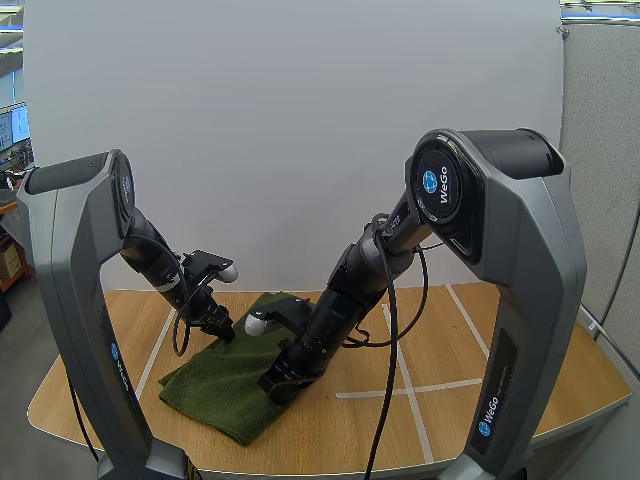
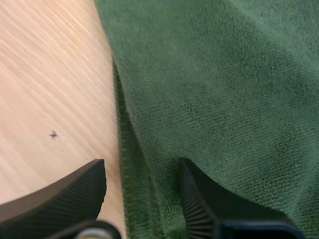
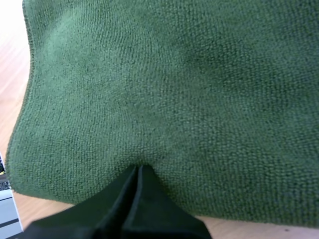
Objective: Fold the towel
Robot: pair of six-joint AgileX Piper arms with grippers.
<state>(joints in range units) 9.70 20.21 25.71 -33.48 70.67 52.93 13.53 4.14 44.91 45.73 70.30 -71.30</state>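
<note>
**Left gripper**: two black fingers spread apart, ribbed inner faces turned to each other, nothing pinched between them. One finger lies over bare wood and the other over green cloth. The edge of the towel runs through the gap. Just beside that edge a lower layer of cloth shows as a narrow strip, so the towel is doubled here. In the high view this gripper is down at the towel's far left border.

**Right gripper**: fingers pressed together into one dark wedge. The tip touches the towel's surface, and the pile dimples slightly around it. Whether any cloth is caught between the tips cannot be told. The tip sits just inside one towel edge, and the cloth stretches away ahead of it. In the high view this gripper is down on the towel's right part, well apart from the left gripper.

**Towel**: dark green with a fine looped pile, lying flat on the table under both grippers. It is set askew to the table's front edge.

**Table**: light wood, bare beside the left gripper's outer finger, with a small dark speck in the grain near that finger. White tape lines cross the wood to the right of the right gripper.
</note>
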